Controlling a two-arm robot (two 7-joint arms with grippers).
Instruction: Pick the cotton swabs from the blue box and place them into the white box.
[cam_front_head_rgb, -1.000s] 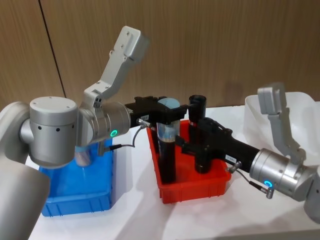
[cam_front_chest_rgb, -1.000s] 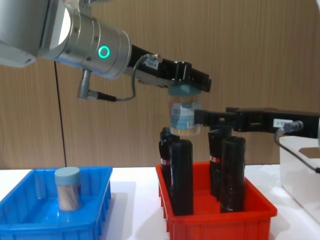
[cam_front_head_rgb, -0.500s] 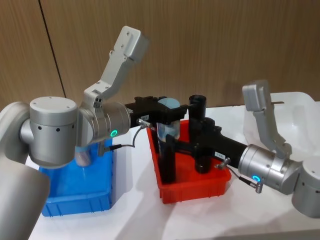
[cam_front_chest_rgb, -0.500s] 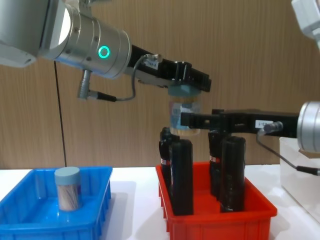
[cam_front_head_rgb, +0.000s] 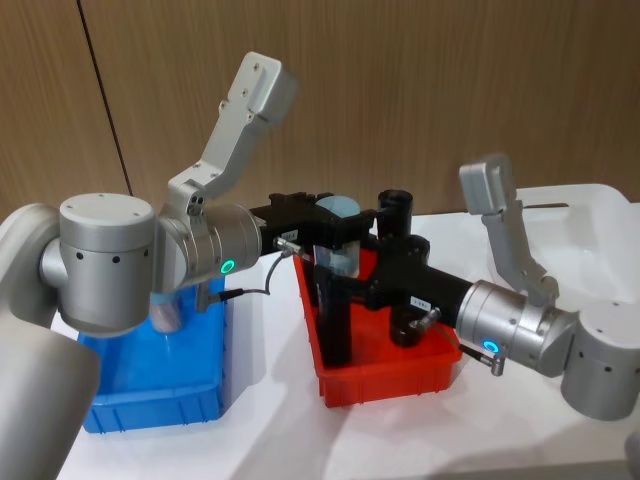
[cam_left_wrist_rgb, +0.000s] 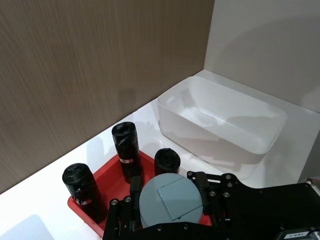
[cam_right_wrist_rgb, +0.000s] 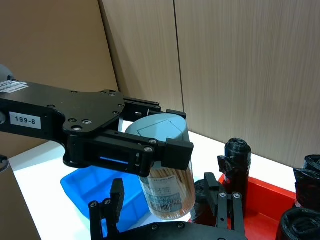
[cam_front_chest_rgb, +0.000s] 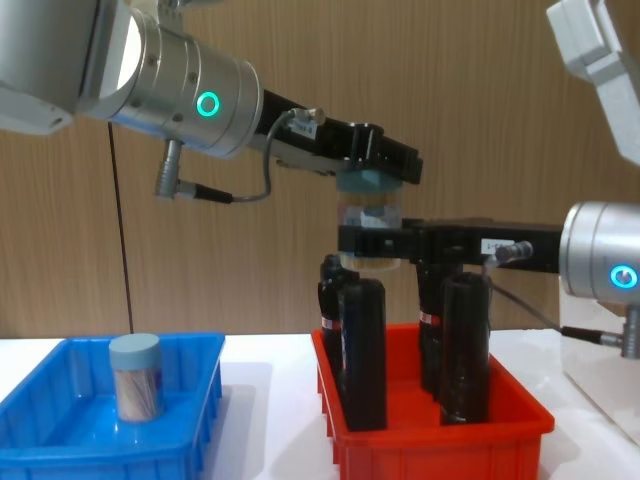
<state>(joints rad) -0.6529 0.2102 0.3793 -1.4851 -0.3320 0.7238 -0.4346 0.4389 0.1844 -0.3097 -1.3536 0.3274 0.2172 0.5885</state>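
A cotton swab jar (cam_front_chest_rgb: 368, 216) with a pale blue lid (cam_left_wrist_rgb: 171, 198) hangs above the red bin, and my left gripper (cam_front_chest_rgb: 375, 170) is shut on its lid. My right gripper (cam_front_chest_rgb: 366, 241) reaches in from the right at the height of the jar's lower body (cam_right_wrist_rgb: 165, 187). It is open, with one finger (cam_right_wrist_rgb: 116, 198) on each side of the jar and not touching it. A second cotton swab jar (cam_front_chest_rgb: 135, 376) stands upright in the blue box (cam_front_chest_rgb: 60, 442). The white box (cam_left_wrist_rgb: 220, 122) sits at the far right (cam_front_head_rgb: 592, 216).
The red bin (cam_front_chest_rgb: 440, 442) lies between the blue and white boxes, directly under the held jar. Several tall black cylinders (cam_front_chest_rgb: 363, 352) stand in it, their tops just below the jar. The left arm's body (cam_front_head_rgb: 110, 260) hides part of the blue box.
My right gripper has moved a little left from just right of the held jar until its open fingers flank it. The left gripper and its jar have stayed still.
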